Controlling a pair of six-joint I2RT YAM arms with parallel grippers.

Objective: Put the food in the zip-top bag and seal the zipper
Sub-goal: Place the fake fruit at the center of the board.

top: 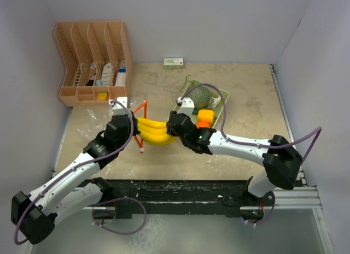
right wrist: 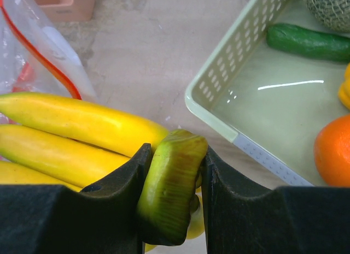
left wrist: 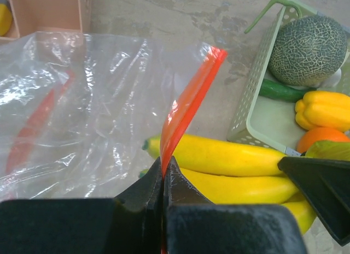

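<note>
The yellow banana bunch [top: 156,132] is held up above mid-table between both grippers, its tips toward the bag mouth. My right gripper [right wrist: 174,180] is shut on the bunch's green stem [right wrist: 170,194]; in the top view it [top: 176,124] sits at the bunch's right end. My left gripper [left wrist: 163,177] is shut on the orange zipper strip [left wrist: 188,104] of the clear zip-top bag [left wrist: 76,112], holding the rim up. The melon [left wrist: 308,49], cucumber [left wrist: 284,90], orange [left wrist: 321,138] and a yellow pepper [left wrist: 324,109] are in the pale green basket [left wrist: 257,101]. The small white piece [top: 214,102] lies beside the melon.
An orange desk organiser [top: 94,63] with small items stands at the back left. A small white-green box [top: 174,62] lies at the back wall. The basket [top: 223,113] sits right of centre. White walls enclose the table on three sides.
</note>
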